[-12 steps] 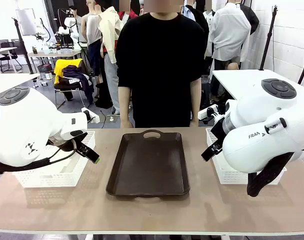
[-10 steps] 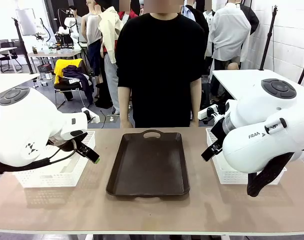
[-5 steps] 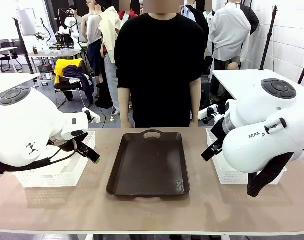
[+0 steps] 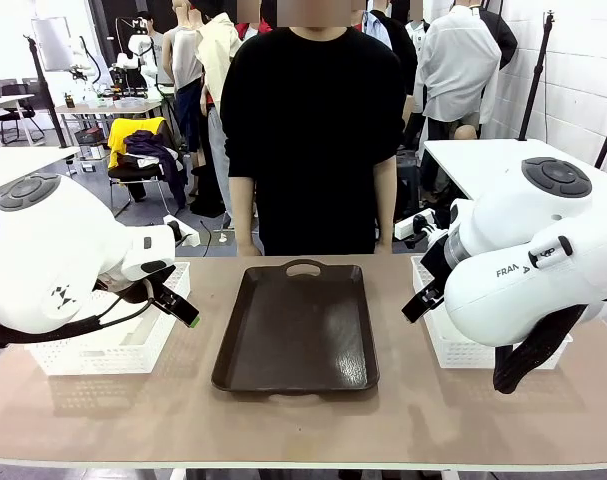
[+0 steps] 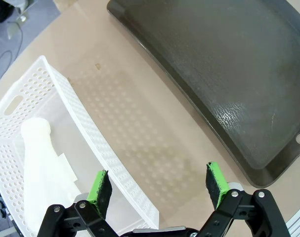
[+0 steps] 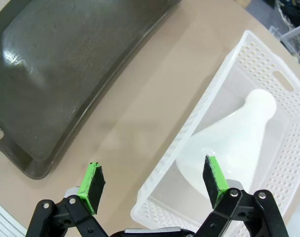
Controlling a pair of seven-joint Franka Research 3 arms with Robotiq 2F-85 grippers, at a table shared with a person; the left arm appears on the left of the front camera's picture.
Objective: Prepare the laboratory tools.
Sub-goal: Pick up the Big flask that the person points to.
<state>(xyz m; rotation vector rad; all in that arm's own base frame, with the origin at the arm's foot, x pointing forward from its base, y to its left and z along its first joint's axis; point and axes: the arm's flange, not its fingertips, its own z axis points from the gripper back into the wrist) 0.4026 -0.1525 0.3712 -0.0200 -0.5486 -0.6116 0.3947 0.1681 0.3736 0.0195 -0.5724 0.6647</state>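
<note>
One whitish conical flask (image 5: pixel 41 163) lies on its side inside the left white mesh basket (image 5: pixel 85 133). My left gripper (image 5: pixel 158 183) hangs open above that basket's wall and the bare tabletop beside it. A second whitish flask (image 6: pixel 234 143) lies in the right mesh basket (image 6: pixel 199 118). Over this basket's near wall my right gripper (image 6: pixel 152 178) stands open, holding nothing. In the front view the left arm (image 4: pixel 53 265) covers the left basket (image 4: pixel 113 345), and the right arm (image 4: pixel 528 265) covers the right basket (image 4: pixel 453 345).
A dark brown rectangular tray (image 4: pixel 298 325) lies at the table's middle, its handle toward the person (image 4: pixel 313 120) standing at the far edge. The tray (image 5: pixel 224 69) lies close beside the left basket, and the tray (image 6: pixel 65 64) is also near the right basket.
The person at the far side has shifted slightly to the left. Both arms and grippers stay where they were.
</note>
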